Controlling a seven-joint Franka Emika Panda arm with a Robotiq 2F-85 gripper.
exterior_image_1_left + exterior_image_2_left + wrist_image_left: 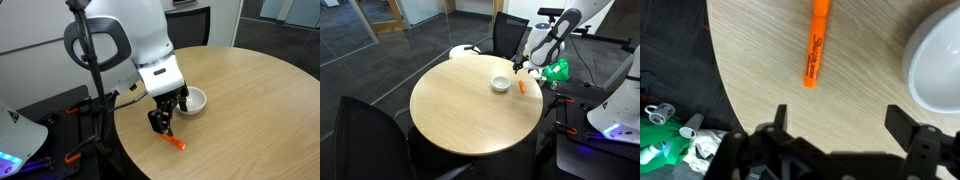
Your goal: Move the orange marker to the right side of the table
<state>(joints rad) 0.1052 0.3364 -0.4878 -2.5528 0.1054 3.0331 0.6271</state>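
Note:
The orange marker [175,141] lies flat on the light wood table [250,110] near its edge; it also shows in the other exterior view [523,88] and in the wrist view [816,45]. My gripper [163,122] hangs just above and beside the marker, fingers spread wide with nothing between them [840,125]. In the wrist view the marker lies ahead of the fingertips, apart from them.
A white bowl [193,100] sits on the table right next to my gripper, also in the wrist view [938,60]. Black chairs [510,30] stand around the table. A green object [557,70] and a stand lie off the table edge.

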